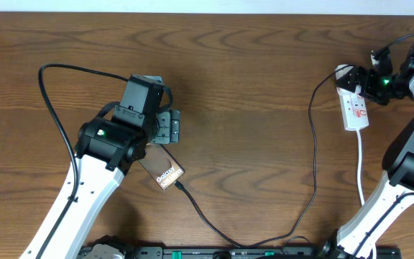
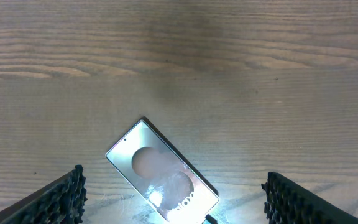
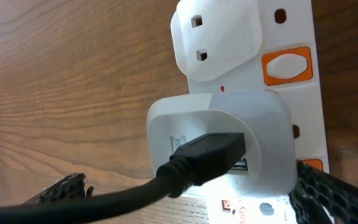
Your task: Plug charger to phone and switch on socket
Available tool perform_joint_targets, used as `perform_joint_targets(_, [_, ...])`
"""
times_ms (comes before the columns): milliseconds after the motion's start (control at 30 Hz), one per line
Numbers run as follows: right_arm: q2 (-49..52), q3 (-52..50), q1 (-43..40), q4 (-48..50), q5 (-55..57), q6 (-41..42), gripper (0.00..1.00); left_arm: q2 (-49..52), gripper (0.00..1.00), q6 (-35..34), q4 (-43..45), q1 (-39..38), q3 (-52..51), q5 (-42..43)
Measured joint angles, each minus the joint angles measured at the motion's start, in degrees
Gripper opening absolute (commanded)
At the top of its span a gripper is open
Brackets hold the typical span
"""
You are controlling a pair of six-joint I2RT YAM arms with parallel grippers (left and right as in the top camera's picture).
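The phone (image 1: 165,171) lies flat and slanted on the table, its "Galaxy" end toward the front. In the left wrist view the phone (image 2: 160,168) lies between and ahead of my open left gripper (image 2: 173,202), untouched. The charger cable (image 1: 313,151) runs from the phone's Galaxy end in a long loop to the socket; its black tip (image 2: 209,219) meets the phone's end. The white socket strip (image 1: 356,109) lies at the far right. My right gripper (image 3: 191,199) is open, its fingers on either side of the white adapter (image 3: 263,134) holding the black USB plug (image 3: 207,155).
The socket strip (image 3: 291,25) has orange rocker switches (image 3: 286,65) and a free outlet (image 3: 213,37) beyond the adapter. Its white cord (image 1: 360,162) trails toward the front right. A thicker black robot cable (image 1: 52,108) loops at the left. My left gripper (image 1: 168,128) hovers over the phone's far end.
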Motion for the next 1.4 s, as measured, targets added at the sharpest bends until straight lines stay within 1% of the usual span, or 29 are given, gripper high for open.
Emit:
perform_joint_targets(500, [0.4, 0.5, 0.2, -0.5, 0.3, 1.2, 0.99, 0.0, 0.88, 0.0, 0.0, 0.0, 0.0, 0.0])
perform_joint_targets(667, [0.4, 1.6, 0.2, -3.7, 2.3, 4.9, 0.99, 0.0, 0.88, 0.0, 0.0, 0.0, 0.0, 0.0])
perform_joint_targets(900, [-1.0, 2.3, -1.0, -8.6, 11.3, 10.8, 0.99, 0.0, 0.88, 0.0, 0.0, 0.0, 0.0, 0.0])
perform_joint_targets(967, [-2.9, 2.3, -1.5, -9.7, 13.9, 12.2, 0.99, 0.0, 0.88, 0.0, 0.0, 0.0, 0.0, 0.0])
perform_joint_targets(1100, [-10.1, 2.3, -1.8, -12.2, 16.7, 14.7, 0.99, 0.0, 0.88, 0.0, 0.0, 0.0, 0.0, 0.0])
perform_joint_targets(1267, [-20.0, 2.6, -0.8, -15.6, 17.8, 18.3, 0.99, 0.0, 0.88, 0.0, 0.0, 0.0, 0.0, 0.0])
perform_joint_targets(1400, [-26.0, 2.7, 0.9, -17.7, 17.9, 20.2, 0.99, 0.0, 0.88, 0.0, 0.0, 0.0, 0.0, 0.0])
